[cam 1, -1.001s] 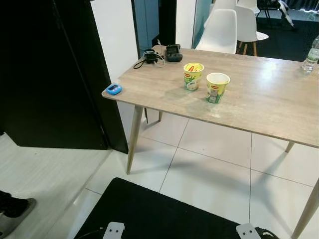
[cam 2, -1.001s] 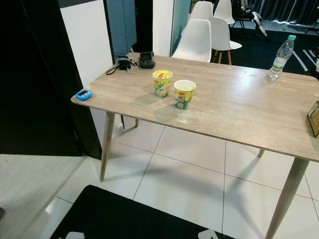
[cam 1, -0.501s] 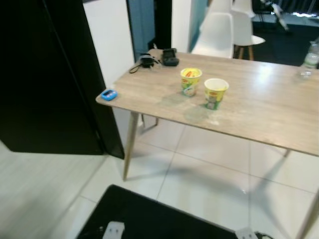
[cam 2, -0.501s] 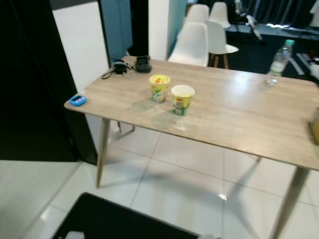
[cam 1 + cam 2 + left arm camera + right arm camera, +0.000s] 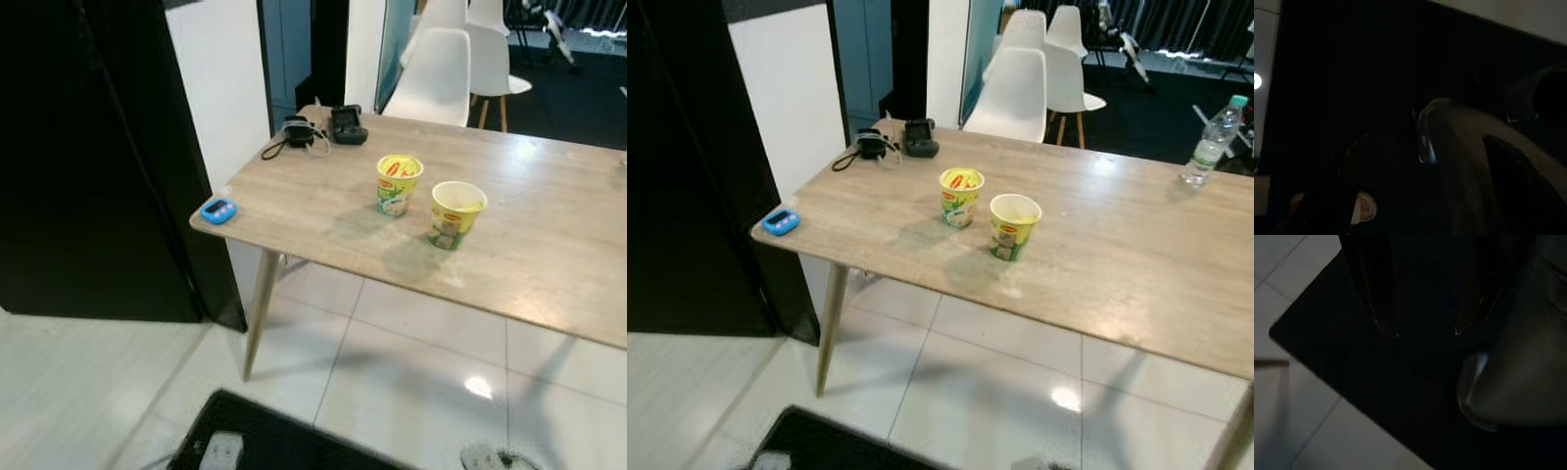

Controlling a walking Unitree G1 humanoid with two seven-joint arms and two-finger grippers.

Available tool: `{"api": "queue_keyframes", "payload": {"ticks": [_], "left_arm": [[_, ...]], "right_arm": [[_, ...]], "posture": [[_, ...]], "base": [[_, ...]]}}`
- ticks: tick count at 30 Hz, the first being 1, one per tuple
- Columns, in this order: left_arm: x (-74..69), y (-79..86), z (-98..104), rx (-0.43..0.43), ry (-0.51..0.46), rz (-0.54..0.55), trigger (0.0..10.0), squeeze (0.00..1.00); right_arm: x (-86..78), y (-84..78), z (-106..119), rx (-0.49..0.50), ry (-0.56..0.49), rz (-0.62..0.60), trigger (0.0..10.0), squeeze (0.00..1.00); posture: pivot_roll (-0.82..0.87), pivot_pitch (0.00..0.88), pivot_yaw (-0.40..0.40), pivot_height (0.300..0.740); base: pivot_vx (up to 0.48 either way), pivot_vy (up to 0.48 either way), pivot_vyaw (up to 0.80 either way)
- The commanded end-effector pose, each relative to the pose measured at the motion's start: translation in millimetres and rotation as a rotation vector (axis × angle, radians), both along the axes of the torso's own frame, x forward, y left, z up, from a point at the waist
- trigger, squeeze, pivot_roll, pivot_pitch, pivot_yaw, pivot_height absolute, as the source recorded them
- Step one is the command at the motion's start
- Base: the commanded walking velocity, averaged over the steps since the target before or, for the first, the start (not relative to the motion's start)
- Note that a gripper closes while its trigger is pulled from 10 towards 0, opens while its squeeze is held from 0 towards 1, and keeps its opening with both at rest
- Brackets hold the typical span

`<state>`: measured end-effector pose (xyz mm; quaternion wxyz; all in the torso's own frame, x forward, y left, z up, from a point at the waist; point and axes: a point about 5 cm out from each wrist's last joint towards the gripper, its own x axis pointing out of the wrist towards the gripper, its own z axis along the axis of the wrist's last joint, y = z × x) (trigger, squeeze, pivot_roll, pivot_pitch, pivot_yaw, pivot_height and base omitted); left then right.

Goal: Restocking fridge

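Observation:
Two yellow-green instant noodle cups stand near the middle of a wooden table (image 5: 549,245). The left cup (image 5: 398,184) has its lid on; the right cup (image 5: 456,213) looks open at the top. A tall black cabinet-like front (image 5: 88,157), possibly the fridge, stands to the left of the table. My right gripper (image 5: 1425,333) hangs low over a black floor mat, open, nothing between its fingers. The left wrist view is very dark and my left arm is moving.
A small blue device (image 5: 218,210) lies on the table's near left corner. Black gadgets with cables (image 5: 323,127) sit at the far left edge. A water bottle (image 5: 1212,143) stands far right. White chairs (image 5: 438,64) stand behind. A black mat (image 5: 284,441) lies on white tiles.
The camera has shifted, so the table sits lower and further right in view. A shoe seen at the lower left a second ago is out of frame. The cups have not moved.

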<state>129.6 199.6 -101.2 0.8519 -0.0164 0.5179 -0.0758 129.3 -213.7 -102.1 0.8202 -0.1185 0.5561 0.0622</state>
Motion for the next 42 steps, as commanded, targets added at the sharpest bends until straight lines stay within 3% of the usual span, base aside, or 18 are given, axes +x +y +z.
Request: {"api": "queue_keyframes", "payload": {"ticks": [1,19,42], "left_arm": [[-8.4,2.0,-2.6,0.013,0.03,-0.005,10.0,0.0],[-9.8,0.4,-3.1,-0.012,0.037,0.007,10.0,0.0],[-9.1,-0.5,-2.9,-0.041,0.029,0.053,10.0,0.0]], "right_arm": [[4.4,2.0,1.1,0.003,-0.015,0.0,10.0,0.0],[4.9,1.4,1.4,-0.001,-0.014,0.01,10.0,0.0],[6.3,1.4,1.9,0.0,-0.017,0.012,10.0,0.0]], "posture": [[0.07,0.0,-0.004,0.74],[0.08,0.0,-0.01,0.74],[0.07,0.0,-0.011,0.74]], "base": [[0.251,0.0,0.0],[0.014,0.0,0.0],[0.214,-0.362,0.0]]}}
